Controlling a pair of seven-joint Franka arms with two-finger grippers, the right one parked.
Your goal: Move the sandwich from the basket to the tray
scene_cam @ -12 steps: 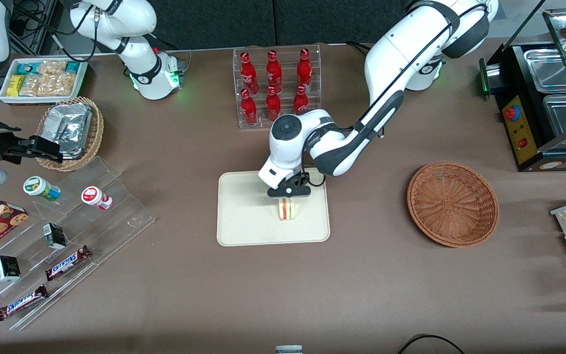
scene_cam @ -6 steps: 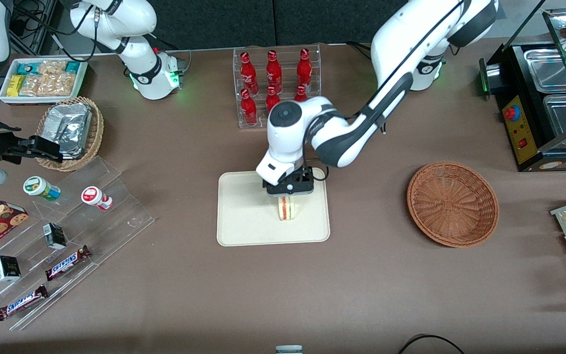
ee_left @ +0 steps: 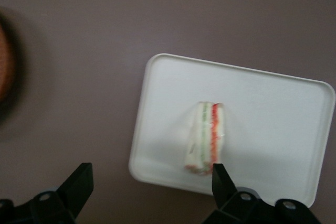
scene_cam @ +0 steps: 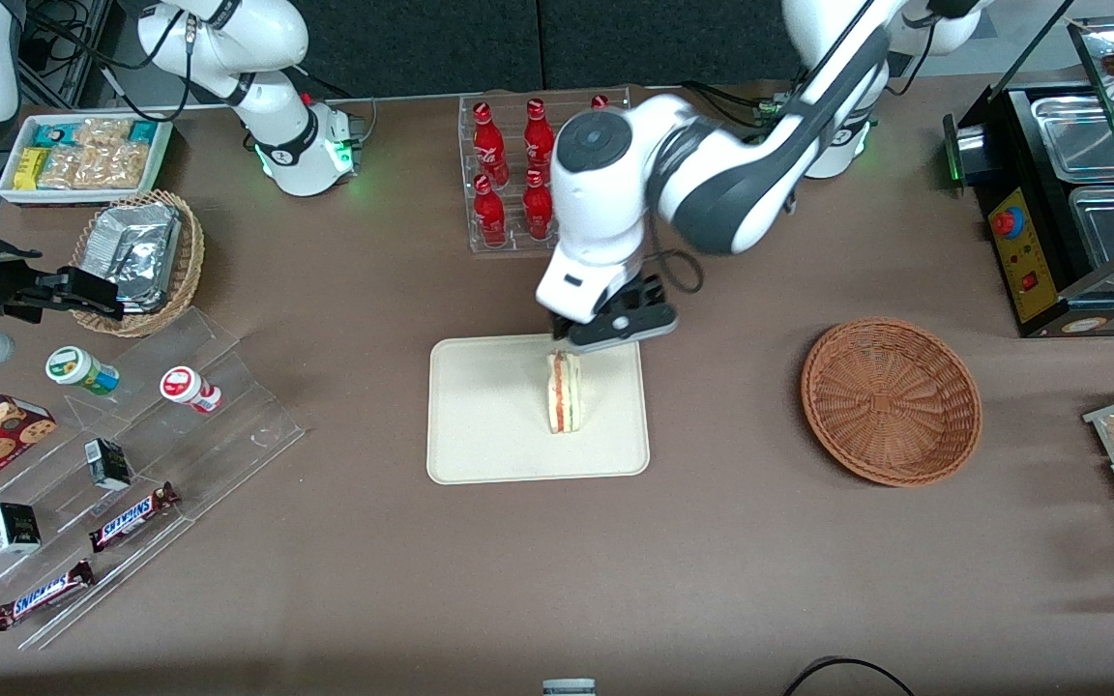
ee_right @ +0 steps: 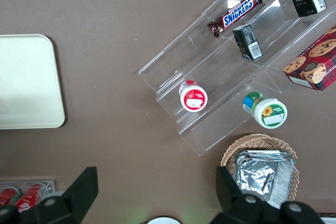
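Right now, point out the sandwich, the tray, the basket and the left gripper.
sandwich (scene_cam: 564, 392): front view, its layered top edge.
tray (scene_cam: 480, 425): front view, bare floor beside the sandwich.
basket (scene_cam: 891, 399): front view, middle of its woven bottom.
gripper (ee_left: 149, 187): left wrist view, open, above the tray's edge.

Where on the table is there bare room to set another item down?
Bare tabletop lies between the tray and the empty basket, and nearer the front camera than both. The tray has room beside the sandwich. The open gripper hangs above the tray's edge nearest the bottle rack. The snack shelves are crowded.
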